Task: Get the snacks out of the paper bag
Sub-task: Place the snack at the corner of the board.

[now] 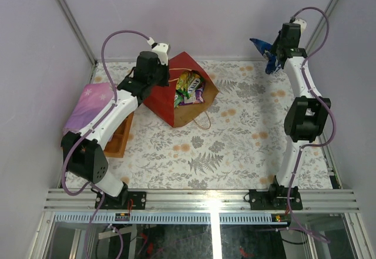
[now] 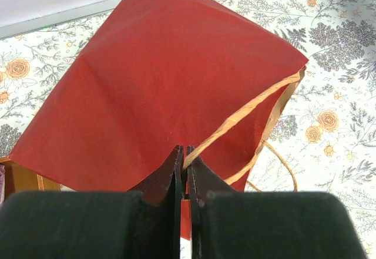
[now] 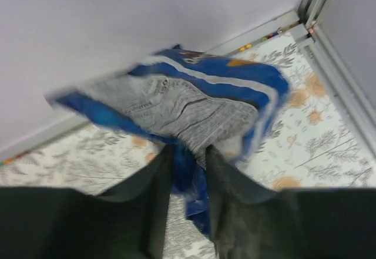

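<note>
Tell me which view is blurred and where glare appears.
Right wrist view: motion blur smears the blue Doritos bag held in the right gripper. Left wrist view: the paper bag is sharp. Top view: even light, with a bright glare spot on the near metal rail.

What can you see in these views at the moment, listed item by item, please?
paper bag: one, red outside and brown inside, lying on its side at the far side of the table, mouth open towards the right.
snack packets: several, exact count unclear, green-yellow and purple, inside the bag's mouth.
blue snack bag: one, blue with grey, held up at the far right corner.
cloth: one, pink-purple, at the left edge, over part of the tray.
wooden tray: one, orange-brown, left side, partly under the left arm.
table: one, floral cover.
left gripper: shut on the paper bag's handle.
right gripper: shut on the blue snack bag.
</note>
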